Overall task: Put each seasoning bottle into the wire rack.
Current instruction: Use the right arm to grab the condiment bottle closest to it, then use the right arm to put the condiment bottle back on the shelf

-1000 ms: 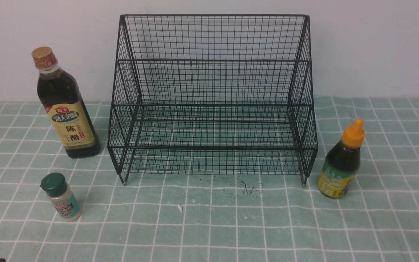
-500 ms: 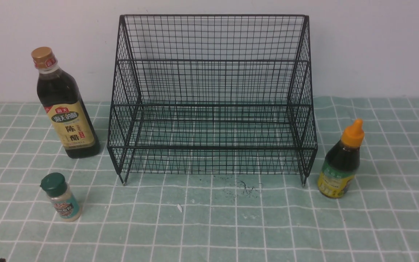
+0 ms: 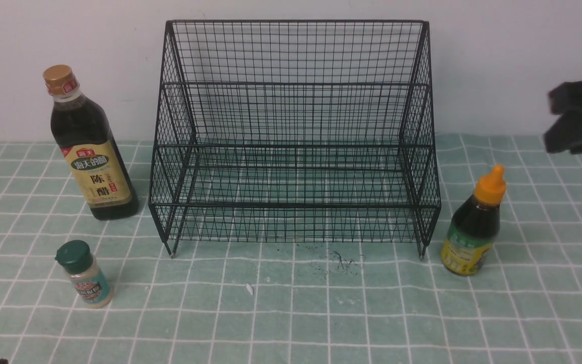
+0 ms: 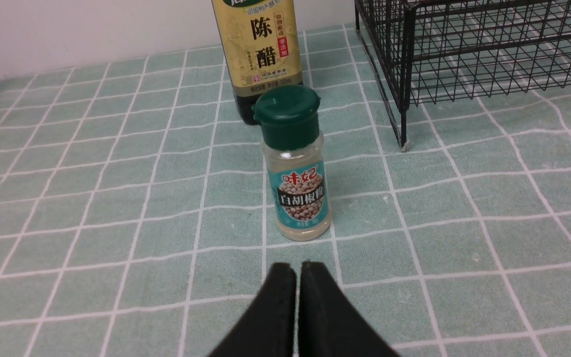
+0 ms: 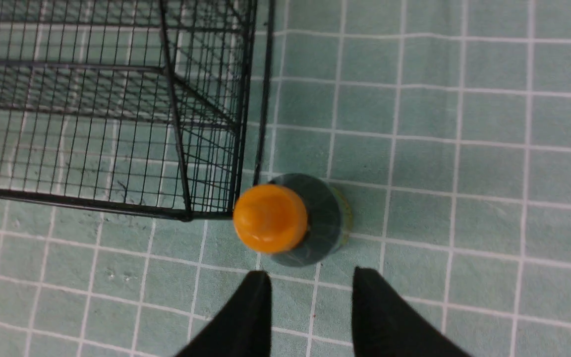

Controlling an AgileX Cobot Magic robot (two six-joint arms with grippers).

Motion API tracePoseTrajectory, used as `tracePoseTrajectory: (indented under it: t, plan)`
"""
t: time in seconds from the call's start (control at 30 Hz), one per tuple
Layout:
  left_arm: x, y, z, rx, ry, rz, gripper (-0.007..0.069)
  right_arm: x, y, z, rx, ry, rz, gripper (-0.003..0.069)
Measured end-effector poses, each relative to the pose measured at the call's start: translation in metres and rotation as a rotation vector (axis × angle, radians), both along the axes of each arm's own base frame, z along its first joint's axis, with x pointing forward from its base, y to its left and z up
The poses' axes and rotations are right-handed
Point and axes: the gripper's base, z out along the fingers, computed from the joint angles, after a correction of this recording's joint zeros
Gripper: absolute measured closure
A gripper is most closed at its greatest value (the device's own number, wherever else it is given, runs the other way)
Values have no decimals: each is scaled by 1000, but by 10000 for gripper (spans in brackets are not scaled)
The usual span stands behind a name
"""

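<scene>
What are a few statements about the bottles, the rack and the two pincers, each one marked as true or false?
1. The wire rack holds no bottle. True.
2. The vinegar bottle lies on its side. False: the vinegar bottle stands upright on the cloth, left of the rack.
3. The left pincer is shut, and the shaker jar stands in front of it, untouched. True.
4. The right pincer grips the orange-capped bottle. False: the right pincer is open and hangs above the orange-capped bottle, holding nothing.
</scene>
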Motion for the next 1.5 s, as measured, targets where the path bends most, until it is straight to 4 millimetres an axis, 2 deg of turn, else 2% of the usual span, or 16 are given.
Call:
tracePoseTrajectory:
  t: [0.07, 0.13, 0.17, 0.27, 0.4, 0.67, 0.77, 0.8, 0.83, 0.9, 1.03, 1.2, 1.33, 1.37, 1.4, 1.5]
  plan:
    - [0, 0, 0, 0, 0, 0, 631, 17, 18, -9, -45, 38, 41, 314]
    - [0, 0, 0, 0, 0, 0, 631, 23, 26, -15, -59, 66, 53, 266]
    - [0, 0, 0, 0, 0, 0, 631, 29, 31, -21, -68, 90, 54, 209]
    - [0, 0, 0, 0, 0, 0, 631, 37, 37, -36, -81, 133, 65, 138]
    - [0, 0, 0, 0, 0, 0, 631, 47, 37, -55, -113, 183, 58, 118]
    - [0, 0, 0, 0, 0, 0, 631, 59, 37, -82, -145, 244, 51, 142]
    - [0, 0, 0, 0, 0, 0, 631, 62, 39, -90, -139, 268, 52, 260]
    - [0, 0, 0, 0, 0, 0, 631, 62, 39, -90, -136, 268, 58, 343]
    - [0, 0, 0, 0, 0, 0, 631, 62, 39, -90, -138, 268, 62, 363]
    - [0, 0, 0, 0, 0, 0, 631, 62, 39, -90, -144, 263, 79, 345]
    - [0, 0, 0, 0, 0, 0, 631, 55, 37, -75, -150, 228, 88, 337]
    - [0, 0, 0, 0, 0, 0, 631, 16, 37, 1, -129, 28, 101, 337]
    - [0, 0, 0, 0, 0, 0, 631, -11, 47, 47, -102, -106, 145, 337]
    - [0, 0, 0, 0, 0, 0, 631, -13, 48, 51, -98, -119, 148, 337]
    - [0, 0, 0, 0, 0, 0, 631, -22, 56, 65, -86, -161, 177, 337]
    - [0, 0, 0, 0, 0, 0, 631, -30, 71, 81, -63, -210, 220, 340]
